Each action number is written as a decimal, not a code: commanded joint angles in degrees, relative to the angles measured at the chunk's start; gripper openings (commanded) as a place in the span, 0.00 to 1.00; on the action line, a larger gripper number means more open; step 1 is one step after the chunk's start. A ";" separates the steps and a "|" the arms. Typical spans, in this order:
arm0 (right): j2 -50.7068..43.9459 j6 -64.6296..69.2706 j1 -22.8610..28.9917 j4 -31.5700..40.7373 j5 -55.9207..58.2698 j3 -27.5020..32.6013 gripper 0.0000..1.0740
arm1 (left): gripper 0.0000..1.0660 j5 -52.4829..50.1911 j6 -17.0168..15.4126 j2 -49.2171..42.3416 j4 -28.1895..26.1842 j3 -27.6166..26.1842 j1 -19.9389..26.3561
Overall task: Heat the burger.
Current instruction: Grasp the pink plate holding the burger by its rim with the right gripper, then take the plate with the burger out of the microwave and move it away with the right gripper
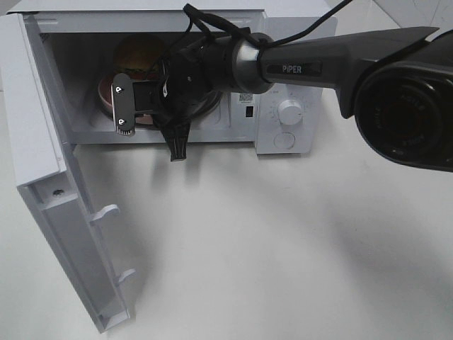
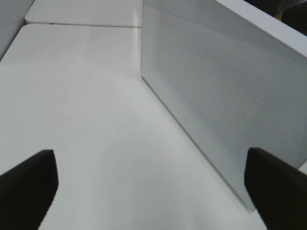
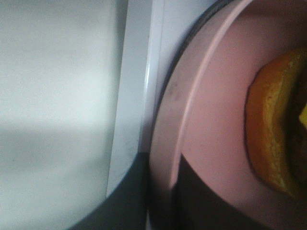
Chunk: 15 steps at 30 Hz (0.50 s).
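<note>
Sitting inside the open microwave point(image 1: 283, 106), on a round pink plate point(image 1: 105, 95), is the burger point(image 1: 138, 57): domed golden-brown bun, a dark layer beneath, placed toward the rear of the cavity.

Item 1, microwave: white, on a white surface point(image 1: 283, 248), door point(image 1: 49, 177) swung fully outward on the left of the high view, round control knob point(image 1: 289, 111) on the right-hand panel.

Item 2, plate: pink, shallow, resting on the cavity floor with its rim near the door sill. The right wrist view shows the rim point(image 3: 192, 96) close up, with the burger's orange bun edge point(image 3: 268, 134) on it.

Item 3, right pincer point(image 1: 124, 106): reaching into the cavity from the right, its dark fingers point(image 3: 211, 201) set on either side of the plate's near rim, pinching that rim.

Item 4, left pincer point(image 2: 153, 191): outside the microwave, spread wide, 2 dark fingertips point(image 2: 29, 187) well apart, nothing between them, over the bare surface beside the outer, perforated-pattern face of the door point(image 2: 216, 96). It does not appear in the high view.
</note>
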 commanded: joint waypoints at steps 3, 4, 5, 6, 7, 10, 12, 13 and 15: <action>-0.80 -0.29 0.40 0.06 2.35 -0.29 0.00 | 0.92 0.11 -0.23 -0.23 -0.46 0.11 0.17; -0.80 -0.29 0.40 0.06 2.35 -0.29 0.00 | 0.92 0.11 -0.23 -0.23 -0.46 0.11 0.17; -1.15 -0.86 0.40 0.06 2.69 -0.29 0.00 | 0.92 0.11 -0.23 -0.23 -0.46 0.11 0.17; -1.60 -1.95 0.52 0.06 3.38 0.11 0.00 | 0.92 0.11 -0.23 -0.23 -0.46 0.11 0.17; -1.60 -1.95 0.52 0.06 3.38 0.11 0.00 | 0.92 0.11 -0.23 -0.23 -0.46 0.11 0.17; -2.98 -4.07 1.09 0.06 3.15 1.78 0.00 | 0.92 0.11 -0.23 -0.23 -0.46 0.11 0.17; -4.35 -5.84 1.20 0.06 2.29 3.61 0.00 | 0.92 0.11 -0.23 -0.23 -0.46 0.11 0.17; -5.16 -6.65 1.20 0.06 1.32 5.16 0.00 | 0.92 0.11 -0.23 -0.23 -0.46 0.11 0.17; -6.59 -7.33 1.20 0.06 -0.52 7.39 0.00 | 0.92 0.11 -0.23 -0.23 -0.40 0.11 0.17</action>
